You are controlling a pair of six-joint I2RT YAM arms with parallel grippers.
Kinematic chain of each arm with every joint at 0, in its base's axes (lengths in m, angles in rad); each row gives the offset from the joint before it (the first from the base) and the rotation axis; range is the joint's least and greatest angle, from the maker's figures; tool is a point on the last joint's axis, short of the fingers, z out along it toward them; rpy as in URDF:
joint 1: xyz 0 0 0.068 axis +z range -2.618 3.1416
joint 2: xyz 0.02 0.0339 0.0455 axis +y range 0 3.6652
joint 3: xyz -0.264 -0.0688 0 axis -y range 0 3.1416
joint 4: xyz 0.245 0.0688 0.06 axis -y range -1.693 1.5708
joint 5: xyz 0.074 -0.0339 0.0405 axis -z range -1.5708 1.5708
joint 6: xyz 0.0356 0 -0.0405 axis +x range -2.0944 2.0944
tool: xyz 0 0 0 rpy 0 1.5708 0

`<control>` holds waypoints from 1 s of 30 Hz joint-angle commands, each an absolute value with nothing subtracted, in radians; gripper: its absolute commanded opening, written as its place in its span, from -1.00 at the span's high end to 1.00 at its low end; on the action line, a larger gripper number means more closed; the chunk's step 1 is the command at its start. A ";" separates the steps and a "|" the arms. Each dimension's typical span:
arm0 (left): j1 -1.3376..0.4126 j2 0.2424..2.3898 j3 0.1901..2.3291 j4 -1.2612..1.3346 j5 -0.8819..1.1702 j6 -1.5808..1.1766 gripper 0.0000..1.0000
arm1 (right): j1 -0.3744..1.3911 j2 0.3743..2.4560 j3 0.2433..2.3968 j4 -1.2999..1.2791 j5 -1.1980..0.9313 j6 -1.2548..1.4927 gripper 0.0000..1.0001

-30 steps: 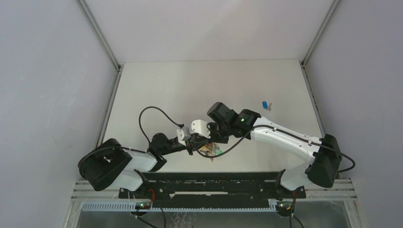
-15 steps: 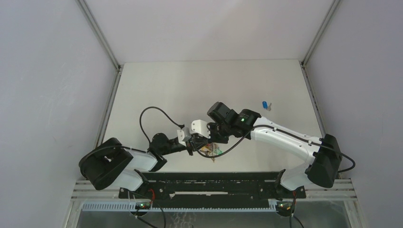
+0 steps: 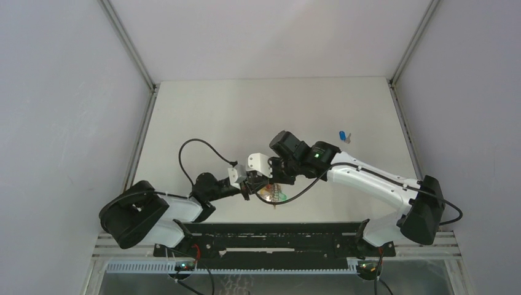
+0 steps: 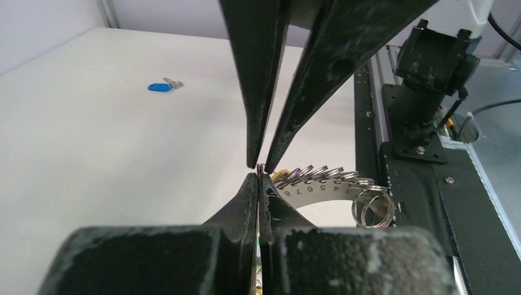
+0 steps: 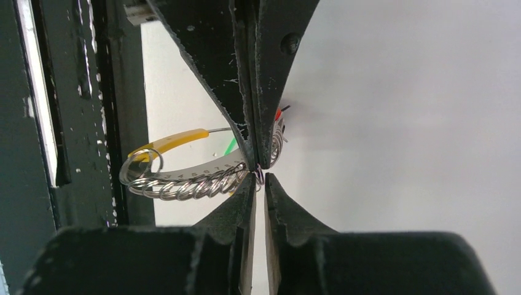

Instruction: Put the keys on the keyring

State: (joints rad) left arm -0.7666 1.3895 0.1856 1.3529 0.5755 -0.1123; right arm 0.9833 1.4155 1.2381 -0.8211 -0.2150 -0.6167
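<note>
The keyring (image 4: 260, 167) is a small silver ring pinched at the tips of my left gripper (image 4: 258, 177), which is shut on it. A curved numbered metal strip (image 4: 319, 184) threaded with several silver rings hangs from it, along with a yellow-capped piece (image 5: 175, 140). My right gripper (image 5: 259, 179) meets the left one tip to tip at the ring (image 5: 259, 174), its jaws a narrow gap apart. From above, both grippers (image 3: 265, 185) join over the bunch (image 3: 274, 195). A blue-capped key (image 3: 342, 135) lies apart on the table, far right (image 4: 161, 86).
A black rail (image 3: 270, 230) runs along the near table edge just in front of the bunch. The right arm's black base mount (image 4: 430, 67) stands close by. Grey walls enclose the white table (image 3: 246, 117) on three sides.
The left jaws have stayed shut on the ring. The right jaws have parted slightly. Both arms stay almost where they were.
</note>
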 commanded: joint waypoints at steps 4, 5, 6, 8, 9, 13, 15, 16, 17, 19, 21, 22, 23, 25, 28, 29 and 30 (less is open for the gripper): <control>-0.770 1.319 0.172 1.404 0.499 -0.077 1.00 | 0.960 1.244 1.180 -0.632 -0.272 -0.530 0.61; -0.770 1.321 0.169 1.411 0.496 -0.078 1.00 | 0.950 1.224 1.161 -0.607 -0.282 -0.518 0.59; -0.770 1.323 0.166 1.420 0.495 -0.082 1.00 | 0.939 1.206 1.145 -0.586 -0.295 -0.508 0.58; -0.770 1.329 0.157 1.441 0.487 -0.089 1.00 | 0.921 1.179 1.108 -0.551 -0.311 -0.490 0.56; -0.770 1.330 0.157 1.443 0.484 -0.090 0.99 | 0.915 1.168 1.090 -0.533 -0.314 -0.480 0.56; -0.770 1.325 0.150 1.448 0.472 -0.094 1.00 | 0.883 1.134 0.996 -0.436 -0.308 -0.433 0.56; -0.770 1.324 0.146 1.451 0.464 -0.095 0.99 | 0.863 1.122 0.950 -0.382 -0.323 -0.410 0.56; -0.770 1.324 0.144 1.452 0.460 -0.096 0.99 | 0.854 1.116 0.928 -0.353 -0.326 -0.398 0.55; -0.770 1.322 0.142 1.453 0.457 -0.097 0.99 | 0.847 1.110 0.902 -0.323 -0.335 -0.389 0.55; -0.770 1.322 0.143 1.455 0.456 -0.101 1.00 | 0.834 1.100 0.857 -0.263 -0.357 -0.372 0.55; -0.770 1.323 0.143 1.458 0.457 -0.106 1.00 | 0.812 1.091 0.808 -0.191 -0.411 -0.354 0.54; -0.770 1.324 0.144 1.459 0.461 -0.108 1.00 | 0.801 1.085 0.790 -0.161 -0.432 -0.346 0.53; -0.770 1.324 0.146 1.460 0.467 -0.111 1.00 | 0.789 1.080 0.772 -0.131 -0.453 -0.340 0.53; -0.770 1.322 0.148 1.462 0.484 -0.116 1.00 | 0.766 1.071 0.748 -0.084 -0.495 -0.336 0.53; -0.770 1.318 0.149 1.463 0.492 -0.117 1.00 | 0.720 1.058 0.730 -0.043 -0.572 -0.328 0.53; -0.770 1.316 0.151 1.463 0.492 -0.116 1.00 | 0.707 1.054 0.726 -0.029 -0.597 -0.324 0.52; -0.768 1.314 0.154 1.464 0.492 -0.117 1.00 | 0.695 1.050 0.723 -0.014 -0.619 -0.318 0.53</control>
State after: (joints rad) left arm -0.7677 1.3460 0.1577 1.3682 0.4778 -0.1066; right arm 0.7410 1.0916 0.7246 -0.1749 -0.4789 -0.3592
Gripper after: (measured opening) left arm 0.006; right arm 0.237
